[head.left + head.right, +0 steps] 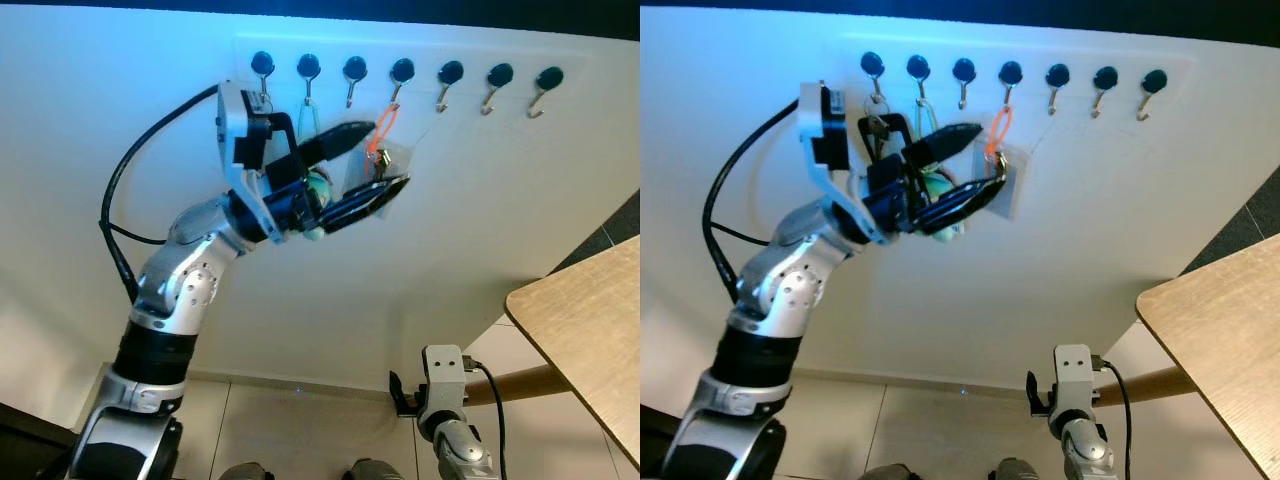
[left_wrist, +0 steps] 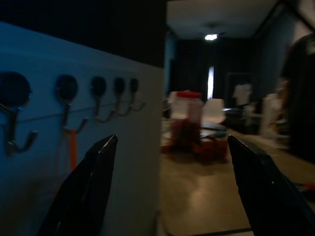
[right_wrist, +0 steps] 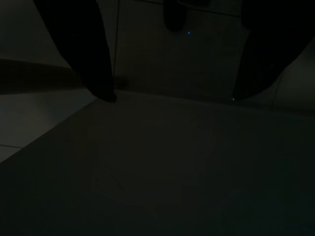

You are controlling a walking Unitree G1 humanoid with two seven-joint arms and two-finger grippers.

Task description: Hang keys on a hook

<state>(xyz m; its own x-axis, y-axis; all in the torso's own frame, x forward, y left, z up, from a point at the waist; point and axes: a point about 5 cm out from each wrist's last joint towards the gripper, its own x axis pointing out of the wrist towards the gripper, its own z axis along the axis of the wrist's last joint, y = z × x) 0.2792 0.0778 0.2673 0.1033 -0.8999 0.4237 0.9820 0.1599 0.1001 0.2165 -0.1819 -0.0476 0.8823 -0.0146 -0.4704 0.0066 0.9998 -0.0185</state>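
Left gripper [image 1: 385, 160] jaws spread beside orange key loop [image 1: 382, 128] under hook row [image 1: 402, 71]; right gripper [image 3: 172, 98] jaws parted.

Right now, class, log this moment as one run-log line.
left gripper: open, raised by hooks | orange loop: on fourth hook | right gripper: open, idle low | table: on right

A white wall [image 1: 480, 220] carries a row of seven black-capped hooks [image 1: 450, 74], an orange loop [image 1: 380, 132] hanging from one.

Rt wrist view dark; floor [image 3: 147, 162] perhaps.
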